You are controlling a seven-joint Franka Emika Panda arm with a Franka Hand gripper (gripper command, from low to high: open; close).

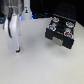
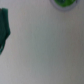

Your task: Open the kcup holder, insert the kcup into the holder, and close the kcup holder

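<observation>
Arm (image 1: 14,30) reaches down beside kcup holder (image 1: 61,34).

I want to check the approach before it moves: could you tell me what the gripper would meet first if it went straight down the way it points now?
Most likely the bare white table. The gripper points downward with nothing visible beneath its fingertips in the exterior view. The kcup shows only at the wrist view's edge, so it probably lies off that line, though depth is unclear.
</observation>
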